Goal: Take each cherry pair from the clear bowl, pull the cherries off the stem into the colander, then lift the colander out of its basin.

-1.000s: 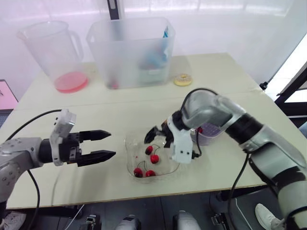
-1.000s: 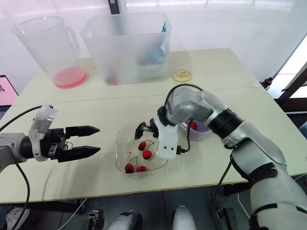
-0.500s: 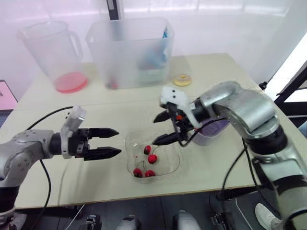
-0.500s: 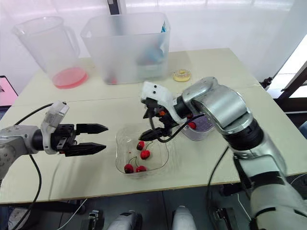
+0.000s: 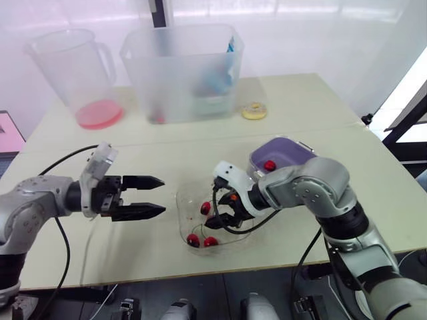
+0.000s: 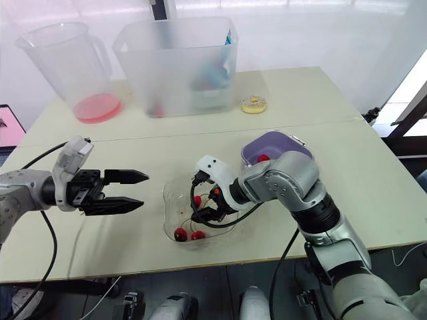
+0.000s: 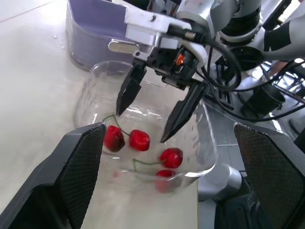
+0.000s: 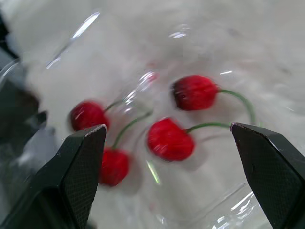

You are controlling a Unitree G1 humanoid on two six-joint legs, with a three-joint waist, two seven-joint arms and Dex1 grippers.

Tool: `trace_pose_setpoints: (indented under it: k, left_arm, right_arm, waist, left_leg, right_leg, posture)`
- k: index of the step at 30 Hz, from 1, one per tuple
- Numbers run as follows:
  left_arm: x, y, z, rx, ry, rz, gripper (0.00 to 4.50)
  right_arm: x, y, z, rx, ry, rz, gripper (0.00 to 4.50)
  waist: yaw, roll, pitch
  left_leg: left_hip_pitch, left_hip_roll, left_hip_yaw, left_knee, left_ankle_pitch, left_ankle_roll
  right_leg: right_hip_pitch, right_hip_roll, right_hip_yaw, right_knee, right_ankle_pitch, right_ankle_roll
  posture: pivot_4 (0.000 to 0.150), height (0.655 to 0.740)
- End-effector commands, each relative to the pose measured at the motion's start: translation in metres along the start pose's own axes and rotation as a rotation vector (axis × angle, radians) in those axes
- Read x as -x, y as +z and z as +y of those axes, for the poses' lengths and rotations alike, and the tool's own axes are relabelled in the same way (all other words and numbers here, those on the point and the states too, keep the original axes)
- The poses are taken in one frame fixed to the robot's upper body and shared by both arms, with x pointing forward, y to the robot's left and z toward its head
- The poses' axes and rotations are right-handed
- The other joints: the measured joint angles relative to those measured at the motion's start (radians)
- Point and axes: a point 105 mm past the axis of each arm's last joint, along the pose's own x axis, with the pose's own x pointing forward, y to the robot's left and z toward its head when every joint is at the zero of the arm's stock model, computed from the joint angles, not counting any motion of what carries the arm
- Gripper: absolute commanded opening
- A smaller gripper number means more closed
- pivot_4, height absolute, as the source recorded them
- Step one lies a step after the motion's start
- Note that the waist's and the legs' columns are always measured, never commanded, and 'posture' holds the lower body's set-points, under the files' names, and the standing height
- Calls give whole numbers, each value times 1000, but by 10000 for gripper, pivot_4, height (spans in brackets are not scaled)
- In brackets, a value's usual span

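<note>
Right gripper lowered into the clear bowl, jaws apart, tips just above the fruit; whether they touch a cherry cannot be told. The bowl stands near the front edge of the bench and holds two cherry pairs, four red cherries joined by green stems; one pair lies beneath the right gripper, the other pair nearer the front wall of the bowl. Left gripper hovers above the bench just to the left of the bowl, jaws apart and empty, pointing toward it. The purple colander sits beside the bowl on its right and behind the right arm; a single cherry lies inside it. At the back of the bench: a clear jug with a pink base, a large translucent tub, and a small yellow ring to the right of the tub.
</note>
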Motion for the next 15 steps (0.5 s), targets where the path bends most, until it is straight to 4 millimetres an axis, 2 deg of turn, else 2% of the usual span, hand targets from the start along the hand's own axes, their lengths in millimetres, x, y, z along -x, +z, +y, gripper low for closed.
trace_pose_setpoints:
  k: [1, 8, 12, 15]
  left_arm:
    - [5, 8, -4, -39, 13, -4, 45000]
    - [5, 7, -4, -39, 20, 0, 45000]
    - [2, 6, -2, -40, 27, -10, 45000]
    - [1, 7, -1, -39, 25, -22, 45000]
  right_arm:
    - [0, 2, 4, 14, -2, -3, 44277]
    - [1, 4, 5, 45, -28, 24, 44277]
    - [12, 19, 6, 92, -24, 22, 44277]
    - [11, 15, 10, 97, 12, 68, 44277]
  waist:
    - [0, 0, 0]
    - [0, 0, 0]
    - [-1, 0, 0]
    - [0, 0, 0]
  left_leg:
    - [0, 0, 0, 0, 0, 0]
    - [0, 0, 0, 0, 0, 0]
    - [0, 0, 0, 0, 0, 0]
    - [0, 0, 0, 0, 0, 0]
  right_leg:
    - [0, 0, 0, 0, 0, 0]
    - [0, 0, 0, 0, 0, 0]
    - [0, 0, 0, 0, 0, 0]
    - [0, 0, 0, 0, 0, 0]
  posture:
    - [1500, 7400]
    - [1500, 7400]
    - [1500, 7400]
    - [1500, 7400]
